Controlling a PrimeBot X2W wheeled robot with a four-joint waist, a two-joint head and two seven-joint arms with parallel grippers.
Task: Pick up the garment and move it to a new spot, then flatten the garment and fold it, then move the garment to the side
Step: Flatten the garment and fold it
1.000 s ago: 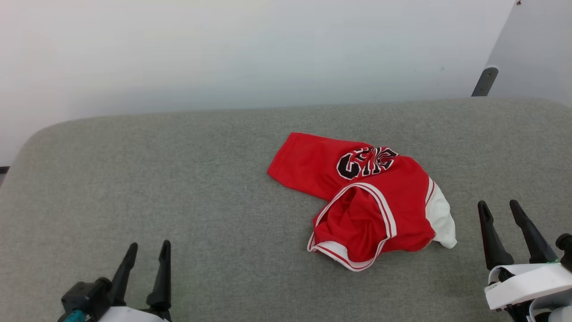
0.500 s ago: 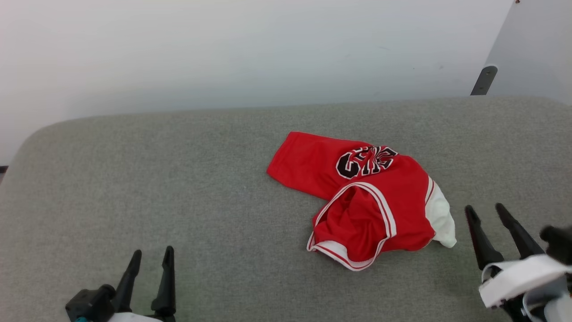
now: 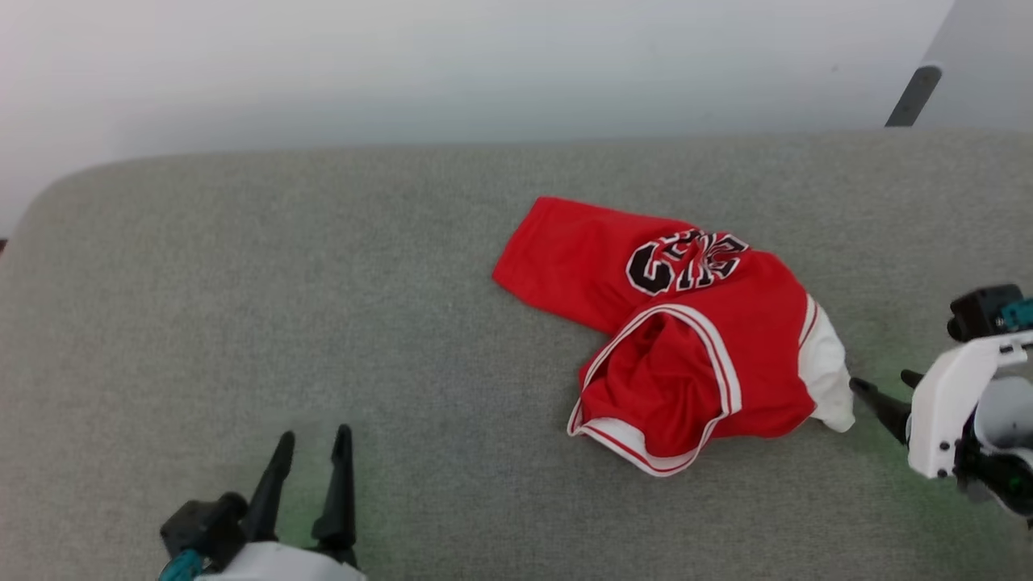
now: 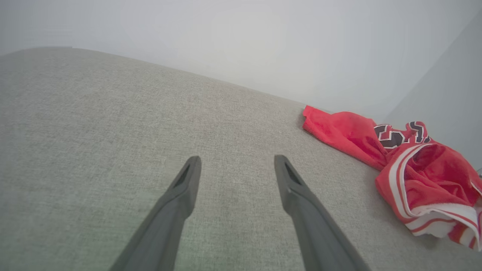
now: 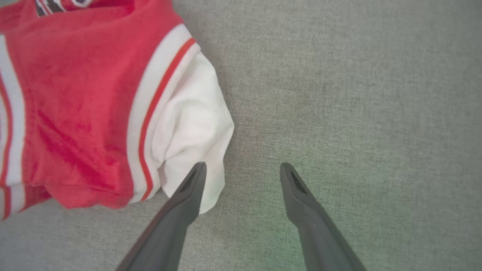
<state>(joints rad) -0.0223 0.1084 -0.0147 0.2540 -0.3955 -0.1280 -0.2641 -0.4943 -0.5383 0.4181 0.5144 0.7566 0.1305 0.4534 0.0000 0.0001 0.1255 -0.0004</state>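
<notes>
Right gripper (image 3: pixel 881 379): released, jaws spread, empty. The garment (image 3: pixel 694 323) lies crumpled on the grey cushion (image 3: pixel 323 282), with its white part just beside one fingertip; contact cannot be determined. Left gripper (image 3: pixel 315 432): released, empty. The garment is well apart, to its right.

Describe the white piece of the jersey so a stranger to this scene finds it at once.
On the wide grey fabric surface lies a crumpled red basketball jersey, right of centre in the head view. At its right edge, next to the right gripper, a plain white flap pokes out past a white-and-red striped band; it is the one unstriped, all-white patch.
</notes>
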